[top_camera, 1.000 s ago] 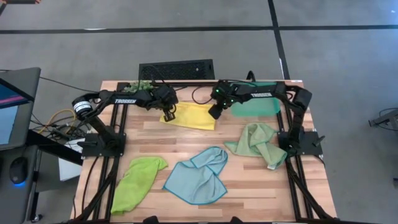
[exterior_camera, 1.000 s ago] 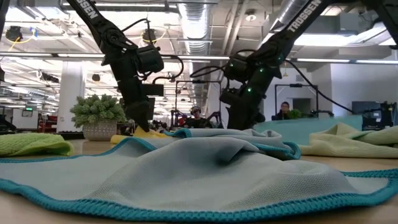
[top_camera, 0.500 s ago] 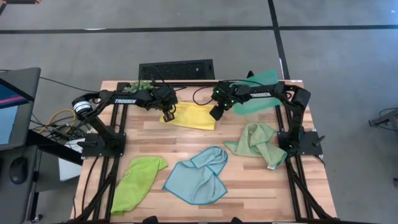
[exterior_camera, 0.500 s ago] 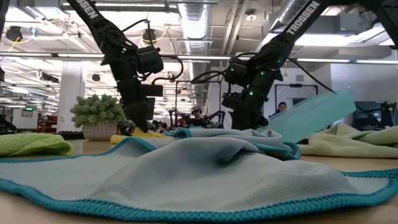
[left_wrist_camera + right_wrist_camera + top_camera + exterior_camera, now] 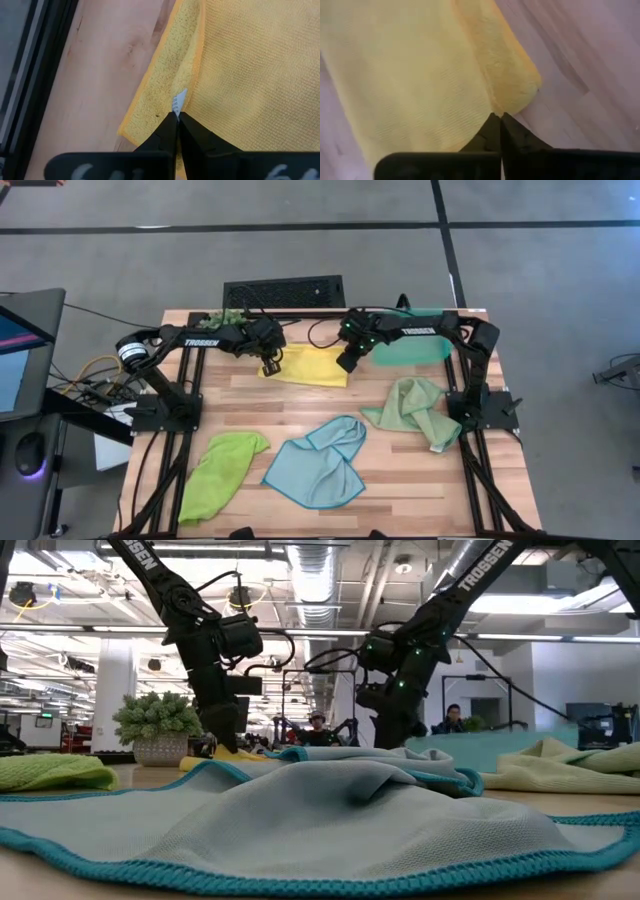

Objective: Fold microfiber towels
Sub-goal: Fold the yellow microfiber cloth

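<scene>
Towels first, from the high view: we see the yellow towel point(image 5: 308, 366) lying flat near the table's point(image 5: 240, 405) far edge, its long axis running across from one arm to the other. Our left tool point(image 5: 270, 366) sits at the yellow towel's left end, our right tool point(image 5: 343, 363) at its right end, so each arm has its own end and neither is nearer overall. The teal tray point(image 5: 410, 348) lies just right of the yellow towel, behind the right arm. The sage towel point(image 5: 413, 410), light blue towel point(image 5: 322, 460) and lime towel point(image 5: 220, 470) lie crumpled, well apart from the yellow towel on the near side.

In the low view, both tools reach down to the yellow towel point(image 5: 235, 753), mostly hidden behind the light blue towel point(image 5: 330, 805); a small plant point(image 5: 158, 727) stands left of it.

In the left wrist view, our fingers point(image 5: 170, 135) are pressed together, pinching the yellow towel's point(image 5: 240, 75) edge at its white label point(image 5: 178, 101).

In the right wrist view, the fingers point(image 5: 495, 131) are likewise closed on the yellow towel's point(image 5: 420, 75) corner. We judge the next move must release both pinched ends.
</scene>
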Available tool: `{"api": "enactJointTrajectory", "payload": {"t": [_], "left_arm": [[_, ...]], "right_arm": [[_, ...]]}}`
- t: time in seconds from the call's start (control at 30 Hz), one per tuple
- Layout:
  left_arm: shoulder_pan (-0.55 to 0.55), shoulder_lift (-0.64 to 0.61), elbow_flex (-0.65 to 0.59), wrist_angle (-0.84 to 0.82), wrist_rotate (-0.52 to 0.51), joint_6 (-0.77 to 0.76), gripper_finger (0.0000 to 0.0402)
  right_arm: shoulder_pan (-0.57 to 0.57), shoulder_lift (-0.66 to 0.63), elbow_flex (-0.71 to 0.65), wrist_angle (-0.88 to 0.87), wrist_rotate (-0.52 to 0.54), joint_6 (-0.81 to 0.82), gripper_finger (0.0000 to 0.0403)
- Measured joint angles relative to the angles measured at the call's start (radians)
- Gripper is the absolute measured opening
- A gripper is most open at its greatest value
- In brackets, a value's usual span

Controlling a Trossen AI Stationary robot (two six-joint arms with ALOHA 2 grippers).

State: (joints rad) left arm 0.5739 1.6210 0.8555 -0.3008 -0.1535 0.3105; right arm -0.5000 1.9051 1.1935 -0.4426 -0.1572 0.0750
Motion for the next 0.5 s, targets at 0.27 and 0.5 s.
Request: {"api": "enactJointTrajectory", "payload": {"t": [0.27, 0.5], "left_arm": [[0.0, -0.026, -0.001, -0.018, -0.005, 0.01, 0.0], [0.001, -0.085, -0.001, -0.041, -0.05, 0.013, 0.0]], "right_arm": [[0.031, -0.007, 0.048, -0.044, 0.005, -0.022, 0.0007], [0.023, -0.007, 0.049, -0.038, 0.083, -0.023, 0.0009]]}}
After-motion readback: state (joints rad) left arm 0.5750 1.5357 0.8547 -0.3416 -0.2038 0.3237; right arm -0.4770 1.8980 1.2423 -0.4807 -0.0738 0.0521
